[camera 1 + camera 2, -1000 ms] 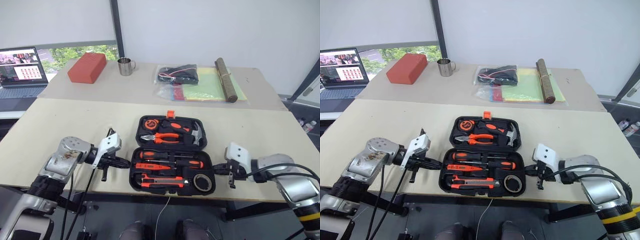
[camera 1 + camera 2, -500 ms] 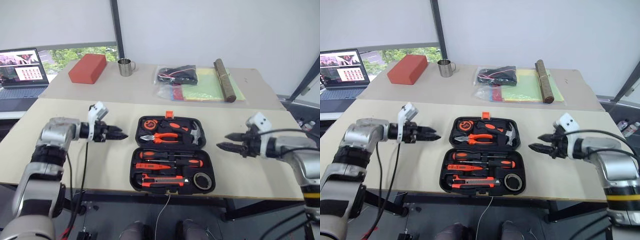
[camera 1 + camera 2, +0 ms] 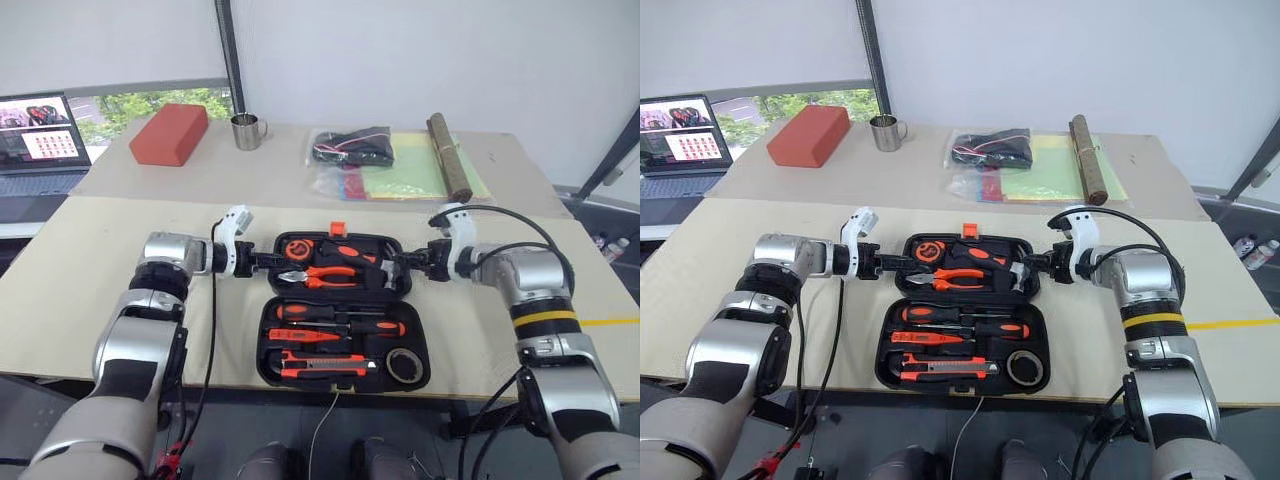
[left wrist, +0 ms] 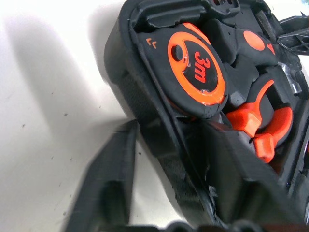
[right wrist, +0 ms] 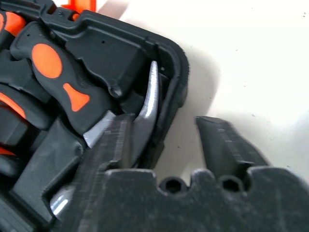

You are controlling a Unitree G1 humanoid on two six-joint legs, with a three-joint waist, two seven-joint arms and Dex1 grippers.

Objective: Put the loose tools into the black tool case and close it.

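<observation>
The black tool case (image 3: 268, 312) lies open near the table's front edge. Its near half holds two screwdrivers (image 3: 345, 320), a tester pen (image 3: 310, 345), a utility knife (image 3: 325, 368) and a grey tape roll (image 3: 404, 362). The far half holds a tape measure (image 4: 195, 63), pliers (image 3: 330, 278) and a hammer (image 5: 147, 104). My left gripper (image 3: 262, 262) is at the far half's left end, with its jaws closing across the wall (image 4: 159, 145). At the right end, my right gripper (image 3: 405, 262) straddles the wall (image 5: 176, 82), one finger inside by the hammer, the outer finger (image 5: 217, 140) apart from it.
A laptop stands to the left of the back table, which holds a red block (image 3: 172, 134), a metal cup (image 3: 245, 130), clear bags with a black bundle (image 3: 355, 148), coloured sheets and a brown roll (image 3: 450, 155). A white cable (image 3: 325, 420) hangs off the front edge.
Both arms swung up from beside the case's near half and inward to the ends of the far half. Both grippers opened wide on the way, then narrowed around the case walls.
</observation>
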